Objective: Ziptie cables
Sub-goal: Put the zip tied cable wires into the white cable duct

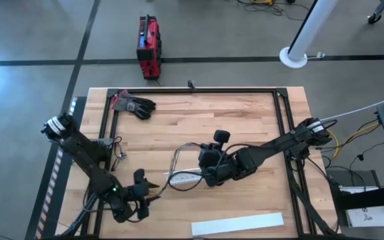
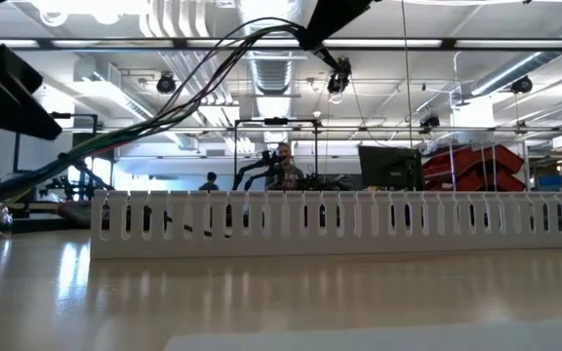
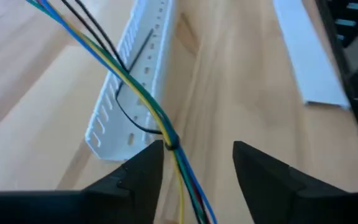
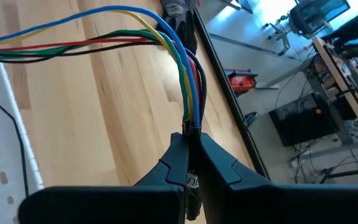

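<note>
My right gripper (image 4: 191,149) is clamped on the cables (image 4: 188,81), frame centre. Left gripper (image 3: 194,165) is open around them. Judged light, limp, springy: hold the bundle near the black tie.

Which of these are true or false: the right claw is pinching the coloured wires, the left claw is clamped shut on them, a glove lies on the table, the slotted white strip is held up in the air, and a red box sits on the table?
1. The right claw pinches the cables. True.
2. The left claw is clamped shut on them. False: it is open, the cables passing between its fingers.
3. A glove lies on the table. True.
4. The slotted white strip is held in the air. False: it lies on the table.
5. A red box sits on the table. False: it is on the floor beyond it.
</note>
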{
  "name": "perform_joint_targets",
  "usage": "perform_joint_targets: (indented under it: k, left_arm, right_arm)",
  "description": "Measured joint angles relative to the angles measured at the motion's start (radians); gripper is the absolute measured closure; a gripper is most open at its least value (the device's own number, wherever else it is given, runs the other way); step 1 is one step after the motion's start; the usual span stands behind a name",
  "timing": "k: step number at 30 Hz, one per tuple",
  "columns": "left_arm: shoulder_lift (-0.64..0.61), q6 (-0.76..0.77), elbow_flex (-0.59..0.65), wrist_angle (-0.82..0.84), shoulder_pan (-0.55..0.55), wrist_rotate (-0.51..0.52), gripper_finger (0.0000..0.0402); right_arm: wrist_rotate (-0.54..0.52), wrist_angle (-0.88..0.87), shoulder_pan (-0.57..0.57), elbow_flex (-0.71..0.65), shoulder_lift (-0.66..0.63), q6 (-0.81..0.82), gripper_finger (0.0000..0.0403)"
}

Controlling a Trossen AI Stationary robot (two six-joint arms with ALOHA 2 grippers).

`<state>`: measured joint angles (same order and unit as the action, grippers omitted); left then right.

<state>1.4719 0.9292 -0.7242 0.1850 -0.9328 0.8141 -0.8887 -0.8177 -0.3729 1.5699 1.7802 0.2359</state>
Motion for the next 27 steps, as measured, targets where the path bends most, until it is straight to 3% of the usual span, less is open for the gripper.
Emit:
perform_joint_targets:
  k: [8, 15, 21, 27]
  left_arm:
    - [0.123, -0.044, 0.000, -0.092, 0.040, -0.025, 0.0175]
    - [0.131, 0.005, 0.000, -0.013, 0.079, -0.069, 0.0189]
    - [0.130, 0.010, 0.000, 0.069, 0.116, -0.080, 0.0244]
    - [0.130, 0.026, 0.000, 0.144, 0.133, -0.099, 0.0364]
  right_arm:
    - [0.006, -0.010, 0.000, 0.010, -0.006, -0.011, 0.0400]
    - [0.057, -0.015, 0.000, 0.010, -0.006, -0.011, 0.0400]
    - [0.060, -0.018, -0.007, 0.010, -0.006, -0.012, 0.0400]
    - [0.123, -0.057, -0.029, 0.011, -0.006, -0.044, 0.0400]
